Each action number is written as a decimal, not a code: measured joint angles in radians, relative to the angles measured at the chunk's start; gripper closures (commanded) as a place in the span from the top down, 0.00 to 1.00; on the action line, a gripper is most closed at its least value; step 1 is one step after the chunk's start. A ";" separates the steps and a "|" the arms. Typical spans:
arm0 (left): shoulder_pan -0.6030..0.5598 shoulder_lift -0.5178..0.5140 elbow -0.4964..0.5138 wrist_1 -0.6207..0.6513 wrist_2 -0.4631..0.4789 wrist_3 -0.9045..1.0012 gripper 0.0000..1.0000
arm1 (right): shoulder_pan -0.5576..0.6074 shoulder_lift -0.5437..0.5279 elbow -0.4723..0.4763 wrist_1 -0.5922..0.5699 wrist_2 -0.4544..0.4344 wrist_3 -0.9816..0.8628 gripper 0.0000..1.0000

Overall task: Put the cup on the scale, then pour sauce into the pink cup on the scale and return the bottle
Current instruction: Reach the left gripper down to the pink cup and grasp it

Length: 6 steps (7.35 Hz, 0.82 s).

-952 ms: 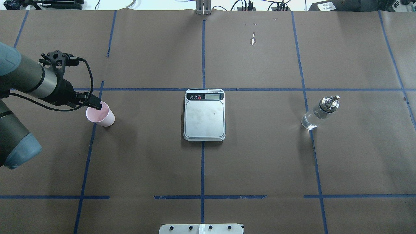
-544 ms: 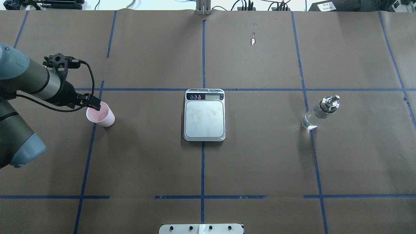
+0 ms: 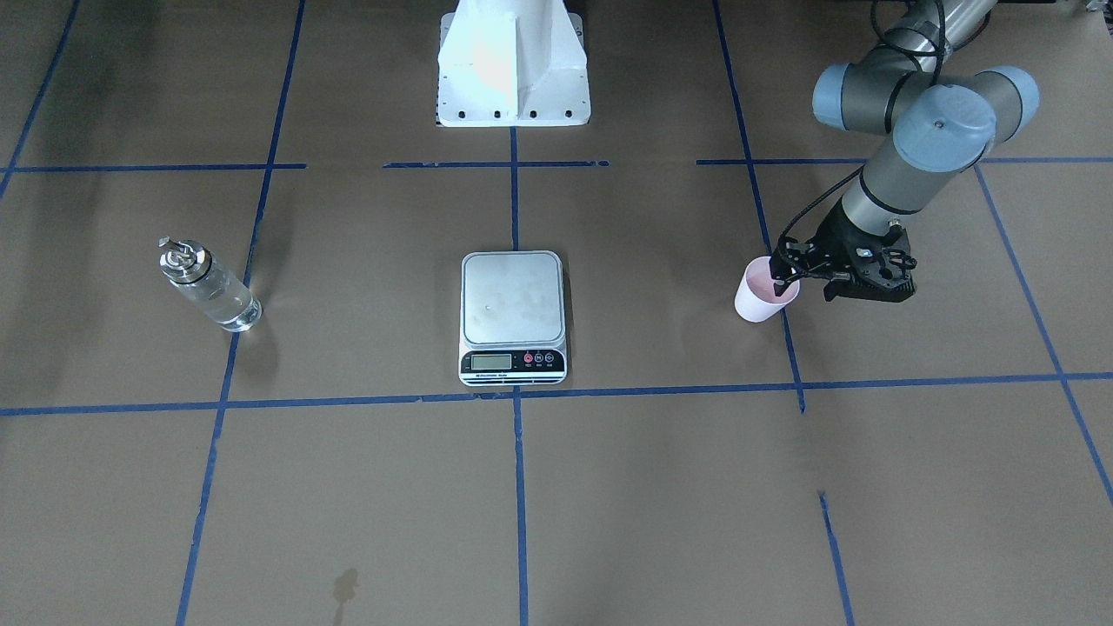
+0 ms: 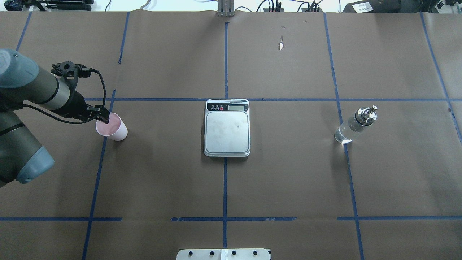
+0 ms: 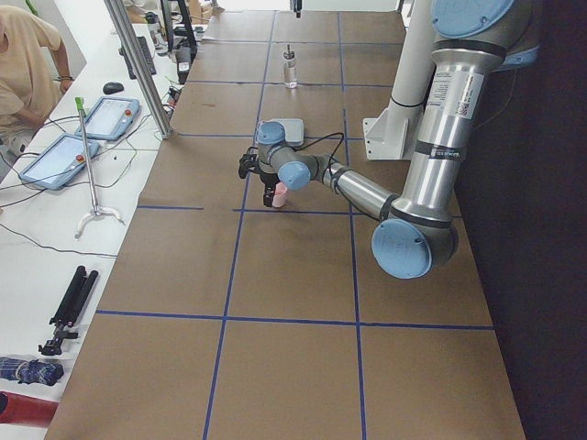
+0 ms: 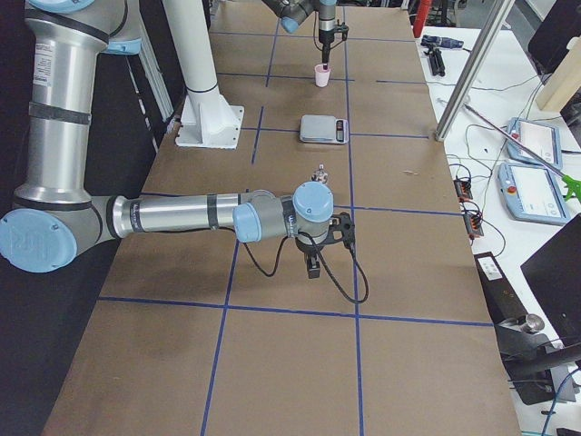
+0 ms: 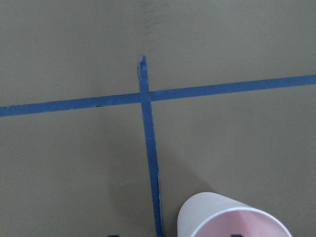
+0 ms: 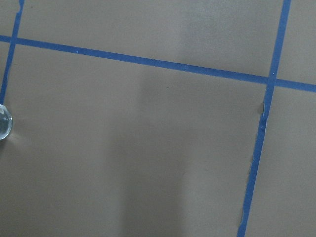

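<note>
At my far left, my left gripper hangs at the rim of the cup. Its jaws are spread apart and straddle the cup's wall, one finger dipping inside the rim and the other outside, so it is not clamped on anything. The cup stands upright on the worktop, just beside a blue tape line and well apart from the scale. The scale lies flat at the centre, its display strip on the side away from me. Further right the bottle stands upright on another tape line, with clear sauce inside it. My right gripper points down over the worktop near the bottle — I cannot tell whether its jaws are apart or together.
</note>
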<state>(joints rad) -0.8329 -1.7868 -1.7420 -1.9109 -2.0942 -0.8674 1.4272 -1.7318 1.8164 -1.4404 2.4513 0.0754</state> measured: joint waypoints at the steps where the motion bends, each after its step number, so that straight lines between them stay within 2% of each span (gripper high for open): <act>1: 0.000 -0.002 0.000 0.000 -0.002 0.000 0.59 | 0.000 0.000 0.001 0.000 0.000 0.000 1.00; 2: 0.002 -0.002 0.000 0.001 -0.004 -0.001 0.48 | 0.000 0.000 0.001 0.000 0.000 0.000 1.00; 4: 0.003 0.001 -0.002 0.002 -0.007 -0.001 0.40 | -0.001 0.002 0.000 0.000 0.000 0.001 1.00; 6: 0.005 0.001 -0.003 0.004 -0.010 -0.002 0.00 | -0.001 0.003 -0.001 -0.001 0.000 0.001 1.00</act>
<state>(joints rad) -0.8275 -1.7862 -1.7452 -1.9074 -2.1041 -0.8693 1.4267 -1.7291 1.8156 -1.4414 2.4510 0.0767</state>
